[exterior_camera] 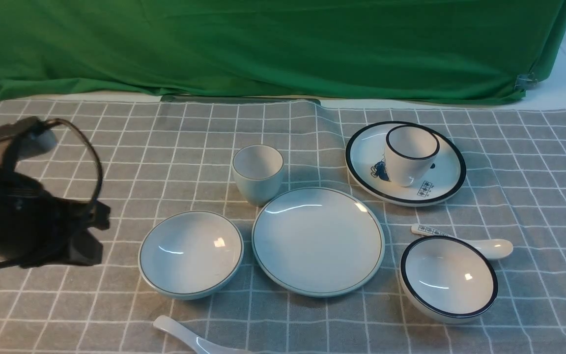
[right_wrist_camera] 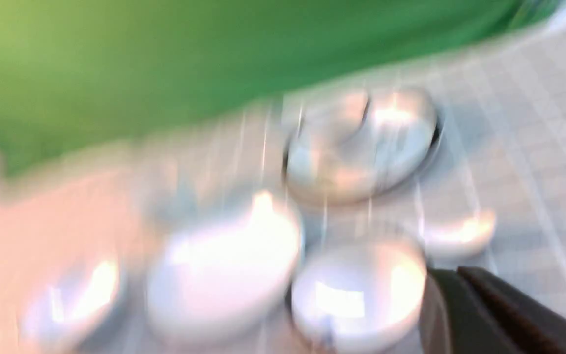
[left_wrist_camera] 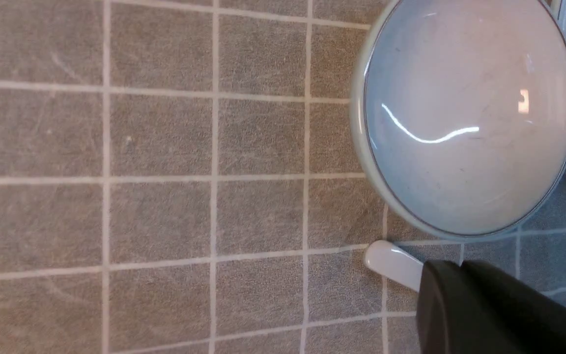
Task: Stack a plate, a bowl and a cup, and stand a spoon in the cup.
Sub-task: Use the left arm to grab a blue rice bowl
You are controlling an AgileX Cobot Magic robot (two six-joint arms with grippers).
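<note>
Currently left tool (left_wrist_camera: 440, 280) closed tight, empty; right tool (right_wrist_camera: 447, 285) likewise, though view blurred. On surface (exterior_camera: 116, 162) bowl (exterior_camera: 190, 253), plate (exterior_camera: 318, 241), cup (exterior_camera: 257, 173) stand unstacked; spoon (exterior_camera: 184, 334) lies near bowl.

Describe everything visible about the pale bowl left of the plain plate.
The bowl is shallow, round and pale blue-white with a thin grey-green rim line, glossy like glazed ceramic. It stands upright and empty on the checked grey cloth. Its rim is very near the plain plate; contact cannot be told. The plain white spoon lies on its near side, handle apart from it.
</note>
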